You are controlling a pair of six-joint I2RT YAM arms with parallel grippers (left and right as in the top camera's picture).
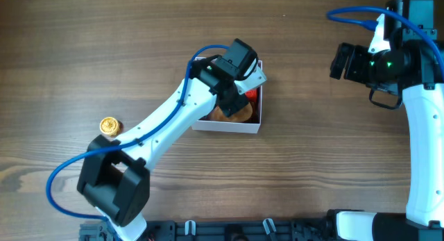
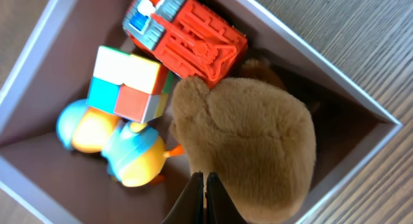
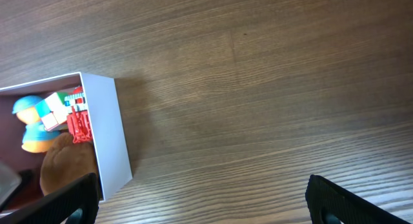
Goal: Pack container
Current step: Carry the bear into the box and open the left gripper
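Note:
The container is a shallow white-walled box with a dusty-pink inside, at the table's middle. It holds a red toy truck, a coloured cube, a blue and yellow duck toy and a brown plush toy. My left gripper hangs over the box, shut and empty, its tips right above the plush. My right gripper is open and empty over bare table at the far right; its view shows the box wall.
A small gold round object lies on the wooden table left of the box, beside my left arm. My left arm crosses from the front left to the box.

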